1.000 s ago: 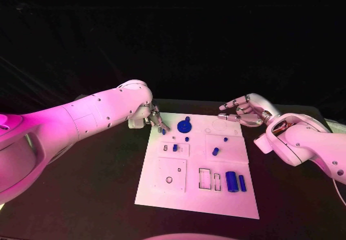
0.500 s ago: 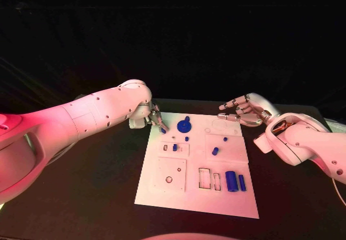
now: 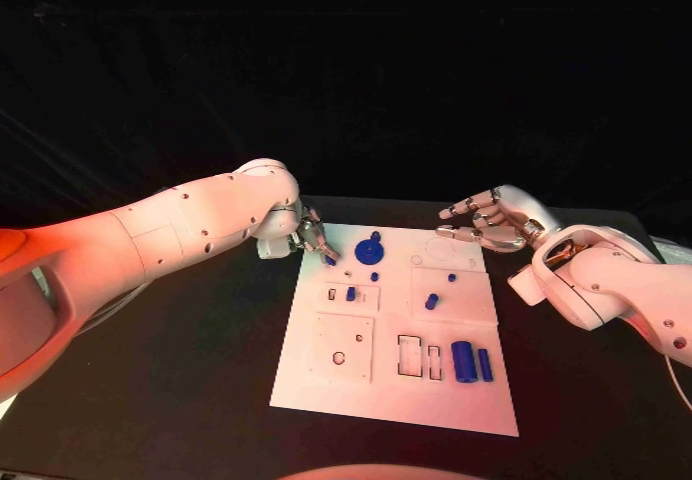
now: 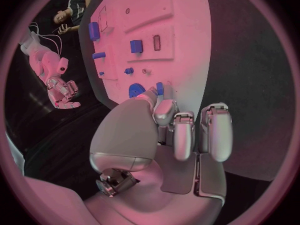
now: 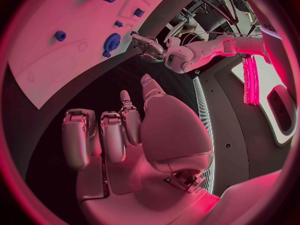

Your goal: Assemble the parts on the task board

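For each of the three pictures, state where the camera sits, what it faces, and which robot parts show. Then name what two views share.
Head view: on the robot's head, looking down at the task board; both arms show.
Left wrist view: behind the left hand, facing across the board.
Right wrist view: behind the right hand, beside the board.
Shared: the blue gear.

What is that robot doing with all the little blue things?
It is putting small blue parts onto a white task board on a black table. Its left hand is at the board's far corner and seems to pinch a small blue piece beside the blue gear. Its right hand hangs past the far edge, holding nothing.
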`<state>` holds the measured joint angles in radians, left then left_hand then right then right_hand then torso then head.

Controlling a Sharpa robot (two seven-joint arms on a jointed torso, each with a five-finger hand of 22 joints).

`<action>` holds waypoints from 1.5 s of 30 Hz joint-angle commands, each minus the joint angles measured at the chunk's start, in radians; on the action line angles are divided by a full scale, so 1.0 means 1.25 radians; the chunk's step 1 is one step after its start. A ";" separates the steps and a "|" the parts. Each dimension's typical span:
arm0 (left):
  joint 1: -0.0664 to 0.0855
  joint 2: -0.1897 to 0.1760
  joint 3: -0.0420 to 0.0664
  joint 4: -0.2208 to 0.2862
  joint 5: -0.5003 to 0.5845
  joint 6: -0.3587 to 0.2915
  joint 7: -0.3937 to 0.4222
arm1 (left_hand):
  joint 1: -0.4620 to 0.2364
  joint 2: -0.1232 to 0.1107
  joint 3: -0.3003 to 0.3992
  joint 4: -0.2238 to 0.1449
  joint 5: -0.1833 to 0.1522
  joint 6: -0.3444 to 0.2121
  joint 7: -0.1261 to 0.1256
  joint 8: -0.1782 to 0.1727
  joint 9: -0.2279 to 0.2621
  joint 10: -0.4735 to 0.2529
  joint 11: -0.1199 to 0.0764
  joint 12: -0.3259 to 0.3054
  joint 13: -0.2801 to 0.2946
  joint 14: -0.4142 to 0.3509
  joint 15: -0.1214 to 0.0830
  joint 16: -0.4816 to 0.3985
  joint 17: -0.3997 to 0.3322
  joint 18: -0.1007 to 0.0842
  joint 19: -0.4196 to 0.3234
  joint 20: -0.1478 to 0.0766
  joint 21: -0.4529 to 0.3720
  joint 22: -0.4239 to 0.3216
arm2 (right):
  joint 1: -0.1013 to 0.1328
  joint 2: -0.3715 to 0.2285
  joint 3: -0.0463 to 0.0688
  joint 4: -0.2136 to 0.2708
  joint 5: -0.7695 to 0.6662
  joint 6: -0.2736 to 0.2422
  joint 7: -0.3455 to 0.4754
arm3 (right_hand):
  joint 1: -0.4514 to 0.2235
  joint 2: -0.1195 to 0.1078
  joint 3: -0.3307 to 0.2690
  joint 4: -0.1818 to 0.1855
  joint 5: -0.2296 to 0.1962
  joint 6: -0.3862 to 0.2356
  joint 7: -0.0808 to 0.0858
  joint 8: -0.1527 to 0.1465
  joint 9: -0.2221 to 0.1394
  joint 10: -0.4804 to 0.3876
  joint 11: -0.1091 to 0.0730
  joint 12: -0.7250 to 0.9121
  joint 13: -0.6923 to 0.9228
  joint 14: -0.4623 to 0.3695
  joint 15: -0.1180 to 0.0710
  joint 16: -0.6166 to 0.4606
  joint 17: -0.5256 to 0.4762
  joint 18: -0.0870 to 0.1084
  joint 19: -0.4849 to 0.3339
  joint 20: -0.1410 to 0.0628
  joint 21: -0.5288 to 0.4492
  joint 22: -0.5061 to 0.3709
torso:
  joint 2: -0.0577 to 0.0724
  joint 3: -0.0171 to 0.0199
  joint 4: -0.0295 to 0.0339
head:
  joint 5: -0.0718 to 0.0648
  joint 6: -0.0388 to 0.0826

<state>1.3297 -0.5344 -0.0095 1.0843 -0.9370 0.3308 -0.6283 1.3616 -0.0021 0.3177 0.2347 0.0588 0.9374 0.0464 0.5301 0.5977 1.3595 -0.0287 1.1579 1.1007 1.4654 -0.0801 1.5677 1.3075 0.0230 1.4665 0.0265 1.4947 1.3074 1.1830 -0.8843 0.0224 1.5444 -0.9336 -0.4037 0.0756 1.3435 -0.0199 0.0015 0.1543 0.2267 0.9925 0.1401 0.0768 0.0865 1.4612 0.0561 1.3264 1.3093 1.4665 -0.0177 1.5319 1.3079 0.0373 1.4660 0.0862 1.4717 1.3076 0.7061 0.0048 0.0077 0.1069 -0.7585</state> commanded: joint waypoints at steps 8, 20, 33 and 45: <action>-0.001 -0.085 0.000 0.167 -0.004 -0.084 0.003 | -0.009 -0.032 0.095 -0.062 -0.004 -0.001 -0.007 0.016 0.051 0.004 -0.003 0.000 -0.001 0.084 -0.005 0.002 0.211 0.003 0.046 -0.005 -0.005 0.133 | -0.002 -0.001 0.000 0.000 -0.007 0.011 0.002 | 0.000 0.006 -0.004 -0.001 0.004 0.007 0.000 0.000 0.001 0.001 -0.003 -0.006 0.085 0.070 -0.003 -0.005 0.154 0.004 0.013 -0.003 -0.003 0.055 | 0.000 -0.0002 0.0007 | 0.003 -0.001; -0.027 -0.145 -0.012 0.301 -0.135 -0.135 0.015 | -0.010 -0.052 0.122 -0.071 -0.004 0.002 -0.009 0.020 0.056 0.008 -0.006 0.002 -0.001 0.084 -0.006 0.002 0.211 0.002 0.048 -0.006 -0.002 0.136 | -0.005 -0.002 0.000 0.000 -0.007 0.012 0.003 | 0.001 0.006 -0.004 -0.002 0.004 0.007 0.000 0.000 0.001 0.001 -0.003 -0.006 0.085 0.070 -0.003 -0.005 0.154 0.005 0.013 -0.003 -0.003 0.054 | 0.000 -0.0024 0.0002 | 0.003 -0.004; -0.035 -0.147 -0.018 0.311 -0.157 -0.111 -0.003 | -0.011 -0.055 0.128 -0.071 -0.004 0.003 -0.009 0.021 0.057 0.010 -0.006 0.004 0.001 0.084 -0.007 0.002 0.211 0.002 0.049 -0.006 -0.001 0.138 | -0.008 -0.001 0.000 -0.001 -0.007 0.015 0.001 | 0.002 0.006 -0.004 -0.003 0.004 0.007 0.000 0.000 0.001 0.001 -0.003 -0.005 0.085 0.070 -0.003 -0.005 0.154 0.004 0.013 -0.003 -0.003 0.055 | 0.001 -0.0009 -0.0014 | 0.006 -0.007; -0.041 -0.148 -0.023 0.319 -0.157 -0.086 -0.020 | -0.012 -0.057 0.132 -0.071 -0.004 0.004 -0.010 0.022 0.058 0.011 -0.006 0.003 0.000 0.084 -0.007 0.002 0.211 0.002 0.049 -0.006 -0.002 0.137 | -0.009 0.000 0.000 -0.002 -0.007 0.016 0.002 | 0.004 0.006 -0.005 -0.004 0.004 0.007 0.000 0.000 0.001 0.001 -0.003 -0.005 0.085 0.070 -0.004 -0.005 0.154 0.005 0.013 -0.003 -0.003 0.055 | 0.000 -0.0003 -0.0007 | 0.004 -0.012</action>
<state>1.2793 -0.7190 -0.0388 1.4796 -1.1247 0.1948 -0.6397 1.3353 -0.0725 0.4195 0.2013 0.0481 0.9362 0.0481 0.5532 0.5996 1.3650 -0.0339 1.1579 1.1007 1.4654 -0.0802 1.5677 1.3073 0.0230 1.4665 0.0264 1.4947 1.3073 1.1731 -0.8853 0.0222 1.5422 -0.9337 -0.3974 0.0753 1.3435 -0.0199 -0.0012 0.1516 0.2266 0.9925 0.1401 0.0768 0.0863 1.4612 0.0561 1.3238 1.3112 1.4665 -0.0177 1.5319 1.3074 0.0373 1.4660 0.0862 1.4717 1.3081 0.7070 0.0043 0.0063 0.1121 -0.7719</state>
